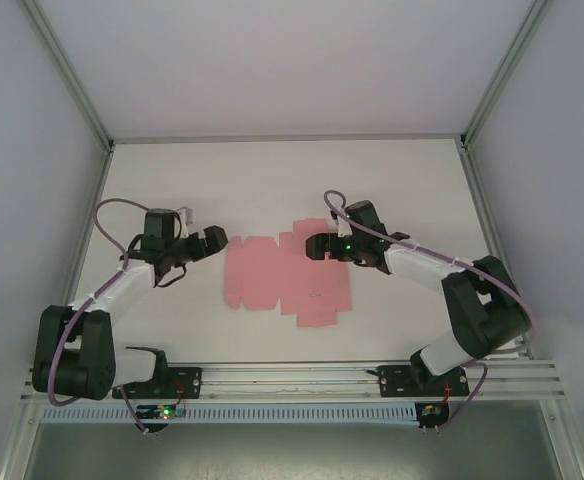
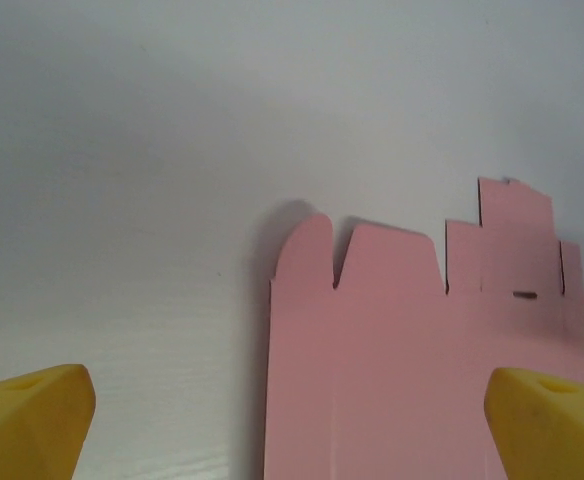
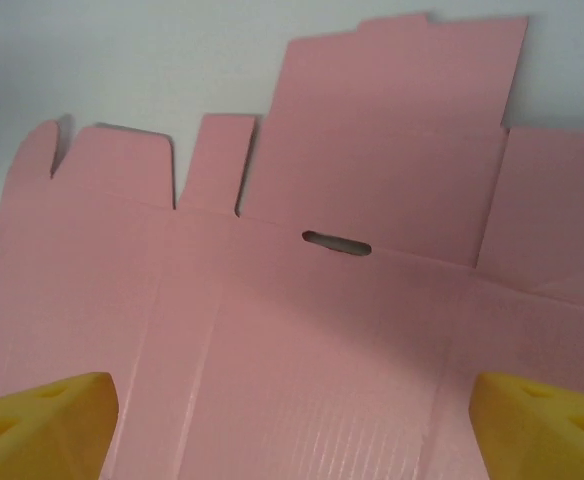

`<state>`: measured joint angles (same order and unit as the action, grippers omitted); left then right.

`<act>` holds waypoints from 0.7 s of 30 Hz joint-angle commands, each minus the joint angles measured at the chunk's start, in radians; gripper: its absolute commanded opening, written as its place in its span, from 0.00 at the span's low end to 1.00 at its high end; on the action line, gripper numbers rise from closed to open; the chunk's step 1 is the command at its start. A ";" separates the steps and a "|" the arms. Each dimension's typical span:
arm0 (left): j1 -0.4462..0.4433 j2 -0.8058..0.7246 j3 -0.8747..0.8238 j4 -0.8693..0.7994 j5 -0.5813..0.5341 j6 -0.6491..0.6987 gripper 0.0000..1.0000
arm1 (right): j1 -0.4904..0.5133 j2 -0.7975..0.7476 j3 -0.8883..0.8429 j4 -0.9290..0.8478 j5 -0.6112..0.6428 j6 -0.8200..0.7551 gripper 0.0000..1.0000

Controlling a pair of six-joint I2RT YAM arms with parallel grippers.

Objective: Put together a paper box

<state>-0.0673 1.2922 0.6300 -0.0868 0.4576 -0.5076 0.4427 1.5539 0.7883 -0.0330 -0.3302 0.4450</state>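
Pink paper box, flat w/ flaps

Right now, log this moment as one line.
paper box: flat sheet, unfolded | left gripper: open, at its left edge | right gripper: open, over its far-right part

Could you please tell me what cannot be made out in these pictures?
- Top view: the right hand covers part of the paper box; its creases are too small to read.
- Left wrist view: the picture's bottom edge and a yellow finger cut the sheet off.
- Right wrist view: whether the hand touches the sheet cannot be told.
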 commanded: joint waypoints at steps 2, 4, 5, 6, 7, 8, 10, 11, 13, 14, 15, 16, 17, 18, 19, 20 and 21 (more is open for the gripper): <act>-0.035 0.055 -0.001 -0.006 0.104 -0.033 1.00 | -0.001 0.062 0.016 0.025 -0.038 0.040 0.90; -0.051 0.080 0.003 -0.001 0.121 -0.037 1.00 | -0.004 0.084 0.005 0.031 -0.029 0.046 0.89; -0.061 0.090 0.004 0.002 0.122 -0.036 1.00 | -0.006 0.093 -0.001 0.035 -0.027 0.052 0.89; -0.073 0.104 0.005 0.008 0.125 -0.039 1.00 | -0.008 0.102 -0.008 0.039 -0.025 0.060 0.89; -0.083 0.118 0.006 0.018 0.136 -0.041 1.00 | -0.012 0.110 -0.016 0.045 -0.031 0.061 0.89; -0.091 0.132 0.008 0.024 0.148 -0.043 1.00 | -0.016 0.115 -0.022 0.050 -0.032 0.069 0.88; -0.111 0.161 0.013 0.045 0.175 -0.050 1.00 | -0.022 0.123 -0.037 0.070 -0.042 0.080 0.88; -0.121 0.173 0.016 0.050 0.181 -0.051 1.00 | -0.023 0.125 -0.045 0.078 -0.045 0.086 0.88; -0.142 0.193 0.022 0.070 0.194 -0.058 1.00 | -0.025 0.130 -0.056 0.087 -0.045 0.090 0.88; -0.151 0.202 0.025 0.081 0.201 -0.061 1.00 | -0.025 0.132 -0.061 0.091 -0.040 0.094 0.88; -0.159 0.213 0.024 0.095 0.213 -0.069 1.00 | -0.024 0.136 -0.065 0.095 -0.039 0.098 0.88; -0.166 0.221 0.027 0.103 0.220 -0.070 1.00 | -0.025 0.140 -0.066 0.100 -0.045 0.098 0.88; -0.169 0.229 0.026 0.117 0.227 -0.077 0.99 | -0.025 0.145 -0.068 0.105 -0.049 0.102 0.88; -0.174 0.236 0.024 0.137 0.232 -0.087 0.98 | -0.024 0.149 -0.071 0.110 -0.053 0.106 0.88; -0.179 0.242 0.021 0.155 0.239 -0.097 0.96 | -0.025 0.153 -0.072 0.116 -0.057 0.107 0.88; -0.181 0.248 0.014 0.187 0.251 -0.108 0.94 | -0.026 0.155 -0.075 0.121 -0.059 0.112 0.88; -0.183 0.255 0.008 0.215 0.262 -0.121 0.93 | -0.026 0.156 -0.078 0.127 -0.059 0.112 0.88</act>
<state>-0.2310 1.5230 0.6415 0.0277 0.6552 -0.5850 0.4271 1.6638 0.7502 0.1219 -0.3725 0.5285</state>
